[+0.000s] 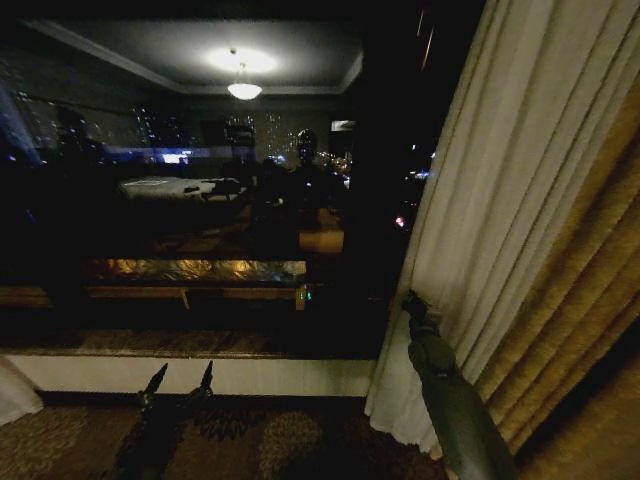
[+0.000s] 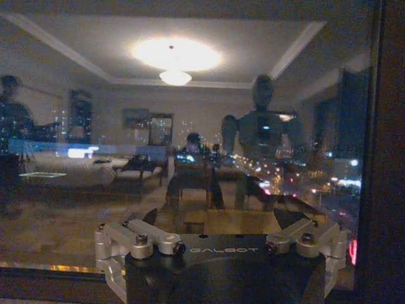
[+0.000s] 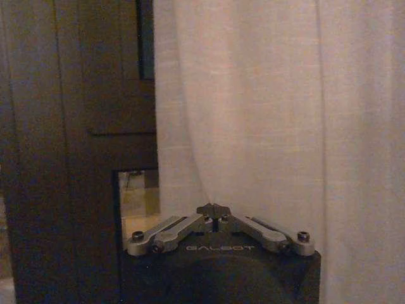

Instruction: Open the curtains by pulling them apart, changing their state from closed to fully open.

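We face a large dark window (image 1: 200,200) at night, its glass reflecting a lit room with a ceiling lamp (image 1: 243,88). The sheer cream curtain (image 1: 500,200) hangs gathered at the right side of the window, falling to the floor, with a thick golden-tan drape (image 1: 580,300) just beside it, farther right. A small patch of pale fabric (image 1: 15,390) shows at the far lower left edge; we cannot tell whether it is the other panel. Most of the glass stands uncovered, so we judge the opening to be well along. Our right gripper (image 1: 412,300) is raised at the curtain's inner edge; in the right wrist view its fingers (image 3: 214,210) are drawn together, tips meeting against the cloth (image 3: 266,126), apparently pinching a fold, though the pinch itself is hard to confirm. Our left gripper (image 1: 180,382) hangs low in front of the window sill (image 1: 200,345), its two fingers spread apart and holding nothing. What could go wrong: the thin fabric may slip out of the closed fingertips if the pull is quick, leaving the panel short of fully open; the gripper may also catch the heavy drape behind and drag it along; the arm could strike the dark window frame (image 3: 76,126) close beside it. No containers are visible here.
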